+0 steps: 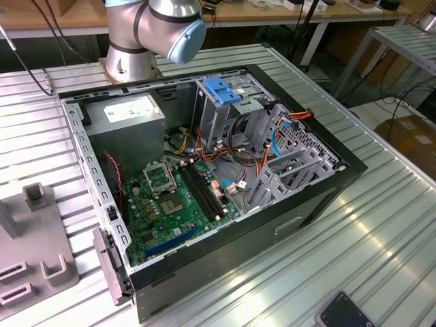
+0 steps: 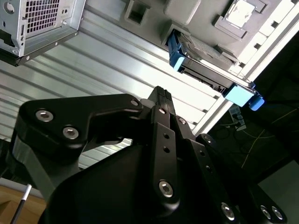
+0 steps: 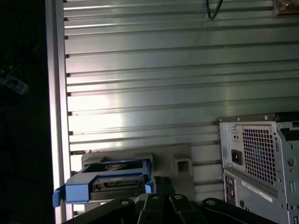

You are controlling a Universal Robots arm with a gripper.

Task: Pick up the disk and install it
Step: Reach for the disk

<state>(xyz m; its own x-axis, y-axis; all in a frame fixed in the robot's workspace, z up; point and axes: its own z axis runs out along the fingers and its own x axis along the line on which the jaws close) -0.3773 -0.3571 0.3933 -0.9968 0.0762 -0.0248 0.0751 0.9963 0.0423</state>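
You've got a blk gripper [image 2: 159, 93]. Disk [image 2: 205, 65] is dk grey w/ blue side rails. Table [image 1: 381, 225] is silver, ribbed in long stripes. PC case [image 1: 306, 204] is blk outside, grey inside. Motherboard [image 1: 170, 204] is green, cage handle [image 1: 221, 90] blue.

Arm [image 1: 153, 27]: silver-grey tubes, a pale blue cap on the joint. Hand [image 2: 159, 93]: matt black links with bright round screw heads
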